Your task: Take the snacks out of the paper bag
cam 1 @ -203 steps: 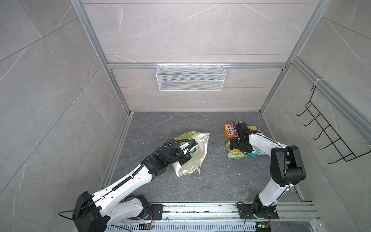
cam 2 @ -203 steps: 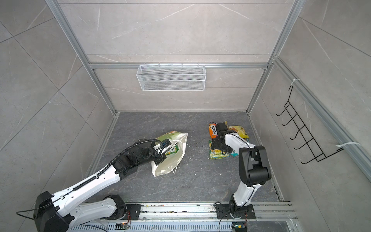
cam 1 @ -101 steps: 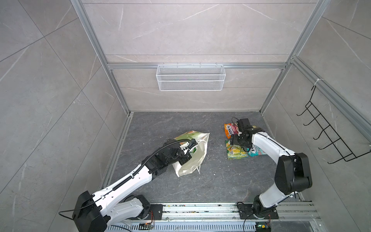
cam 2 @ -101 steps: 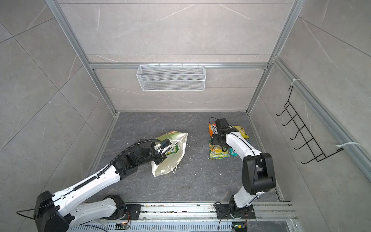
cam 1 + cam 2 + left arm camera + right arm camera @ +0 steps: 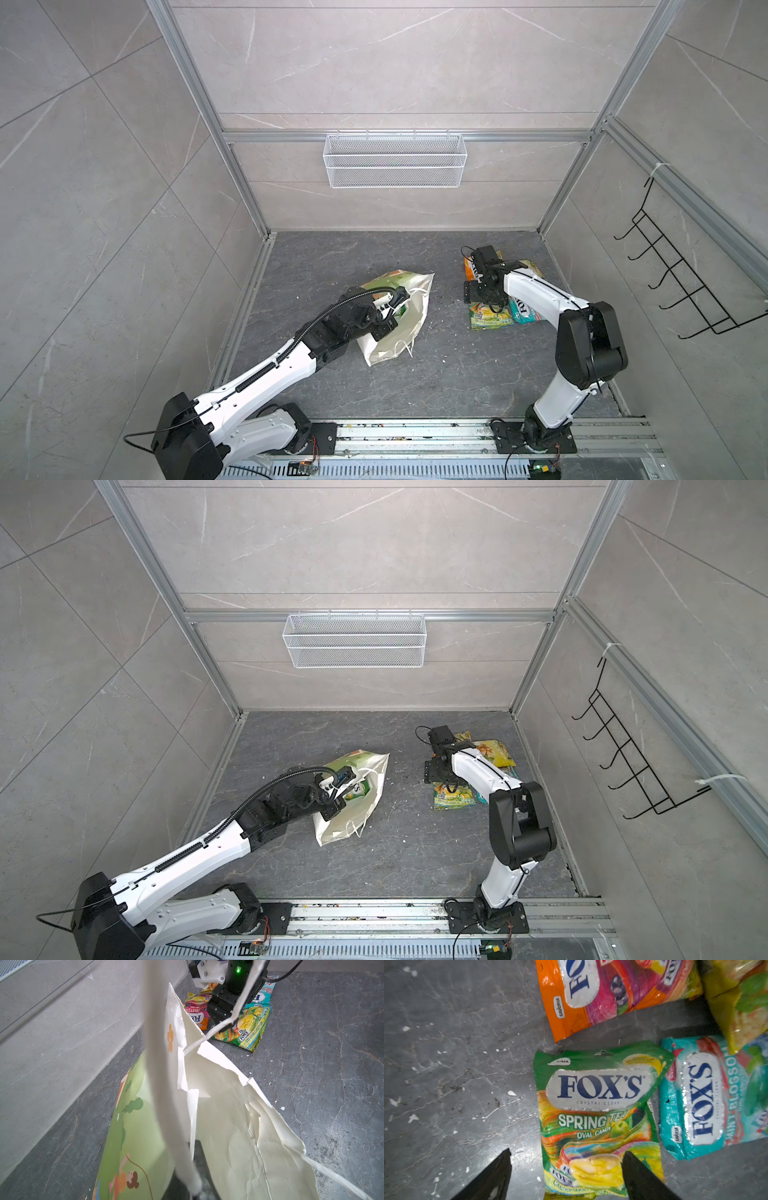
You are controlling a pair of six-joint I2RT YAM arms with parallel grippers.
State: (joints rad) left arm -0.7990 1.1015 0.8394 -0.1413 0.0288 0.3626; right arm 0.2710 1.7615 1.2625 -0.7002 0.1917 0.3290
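Observation:
The white paper bag [image 5: 399,332] [image 5: 353,812] stands mouth up on the grey floor. Its green printed side [image 5: 133,1126] faces the wall. My left gripper [image 5: 397,296] [image 5: 344,777] [image 5: 195,1190] is shut on the bag's white cord handle [image 5: 166,1084] at the mouth. One greenish snack [image 5: 359,789] shows inside the mouth. Several snacks lie at the right: a green-yellow pouch [image 5: 598,1115] [image 5: 490,322], an orange one [image 5: 591,991] [image 5: 470,268], a teal one [image 5: 706,1101] [image 5: 525,309] and a yellow one [image 5: 741,1001] [image 5: 530,266]. My right gripper [image 5: 566,1169] [image 5: 478,296] hangs open over the green-yellow pouch's edge, holding nothing.
A white wire mesh basket [image 5: 395,166] hangs on the back wall. A black hook rack [image 5: 681,282] sticks out from the right wall. Both arms stand on a metal rail [image 5: 415,432] along the front. Tiled walls close the floor on three sides.
The right gripper has shifted a little to the left over the pouches, still open. The left arm and the bag have not moved.

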